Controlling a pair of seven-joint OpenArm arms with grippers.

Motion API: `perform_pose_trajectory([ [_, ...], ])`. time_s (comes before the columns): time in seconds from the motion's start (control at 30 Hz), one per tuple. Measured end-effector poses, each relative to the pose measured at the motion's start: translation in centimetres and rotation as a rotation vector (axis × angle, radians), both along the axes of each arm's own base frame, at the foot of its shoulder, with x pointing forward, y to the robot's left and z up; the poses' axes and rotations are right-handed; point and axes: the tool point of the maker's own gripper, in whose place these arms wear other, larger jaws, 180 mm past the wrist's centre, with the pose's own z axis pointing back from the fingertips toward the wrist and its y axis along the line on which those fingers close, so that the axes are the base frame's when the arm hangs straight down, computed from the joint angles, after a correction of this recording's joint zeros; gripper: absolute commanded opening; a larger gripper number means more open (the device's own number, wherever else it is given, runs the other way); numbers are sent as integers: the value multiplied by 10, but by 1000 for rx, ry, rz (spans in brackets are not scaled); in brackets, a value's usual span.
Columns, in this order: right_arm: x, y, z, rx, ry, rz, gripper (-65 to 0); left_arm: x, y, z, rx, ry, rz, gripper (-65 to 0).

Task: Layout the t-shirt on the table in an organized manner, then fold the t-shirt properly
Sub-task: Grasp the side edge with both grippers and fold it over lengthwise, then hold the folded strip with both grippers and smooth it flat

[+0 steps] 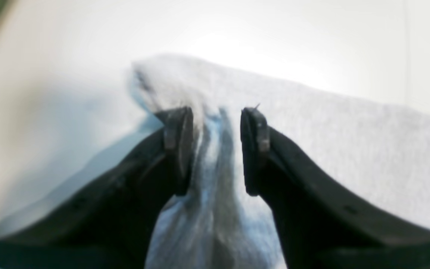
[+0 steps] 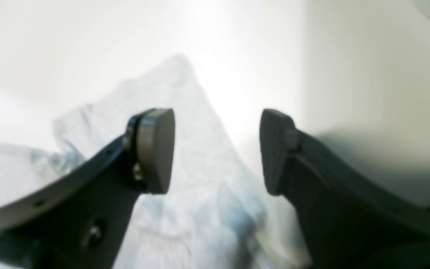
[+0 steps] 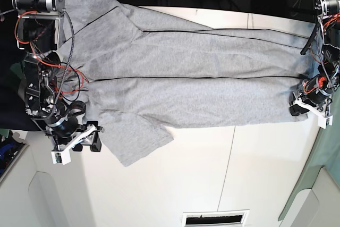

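Note:
The light grey t-shirt [image 3: 186, 78] lies stretched lengthwise across the white table [image 3: 212, 179], with one sleeve [image 3: 135, 142] pointing toward the front. My left gripper [image 3: 300, 104] is at the shirt's right end. In the left wrist view it [image 1: 217, 119] stands open, with a raised ridge of the t-shirt [image 1: 349, 149] running between its fingers. My right gripper [image 3: 89, 139] is at the left end by the sleeve. In the right wrist view it [image 2: 217, 149] is wide open just above the t-shirt [image 2: 185, 119], holding nothing.
A thin dark seam [image 3: 228, 168] runs down the table's front half, and a slotted vent [image 3: 215, 219] sits at its front edge. A green surface [image 3: 319, 184] borders the right side. Dark clutter lies beyond the far edge.

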Motion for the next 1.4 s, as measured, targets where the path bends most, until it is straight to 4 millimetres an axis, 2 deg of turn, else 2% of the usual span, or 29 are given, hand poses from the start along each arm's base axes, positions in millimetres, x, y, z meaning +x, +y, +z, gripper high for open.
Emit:
perform_pose_trajectory([
  [0.1,2,-2,-27,4,76,-29,-294,-3,12,-8,51,-8,75,-409],
  [0.2,-1,-4,-47,24,115,-56,-294,-4,14,-12,55,-9,109,-409],
  [0.37,-6,-3,-59,48,119,-58,-294,-4,10,-11,52,-8,63,-410],
  [0.43,-8,9,-58,81,115,8,-294,-4,9,-12,50,-6,57,-465],
  [0.53,-12,31,-56,129,109,90,-295,-5,7,-13,48,1,54,-640],
  [0.57,-12,34,-56,133,109,93,-301,-5,7,-13,46,0,54,-650],
  [0.6,-12,38,-56,137,114,99,-326,-5,7,-13,47,0,53,-650],
  [0.67,-13,47,-57,146,121,110,-426,-6,7,-14,50,9,49,-650],
  [0.77,-15,47,-59,136,128,116,-646,-6,1,-13,35,12,-11,-650],
  [0.8,-15,46,-60,136,128,115,-650,-7,-2,-11,25,8,-42,-650],
  [0.93,-10,45,-48,94,90,138,-650,-13,-12,-2,-48,25,-148,-650],
  [1.03,-11,46,-32,81,63,176,-650,-14,-5,16,-31,20,-197,-650],
  [1.13,-27,40,-22,91,75,182,-650,-21,6,40,6,-6,-244,-650],
  [1.3,-69,35,-3,92,6,203,-650,-50,17,52,73,45,-317,-650],
  [1.4,-89,38,15,68,-47,232,-650,-57,25,65,122,66,-356,-650],
])
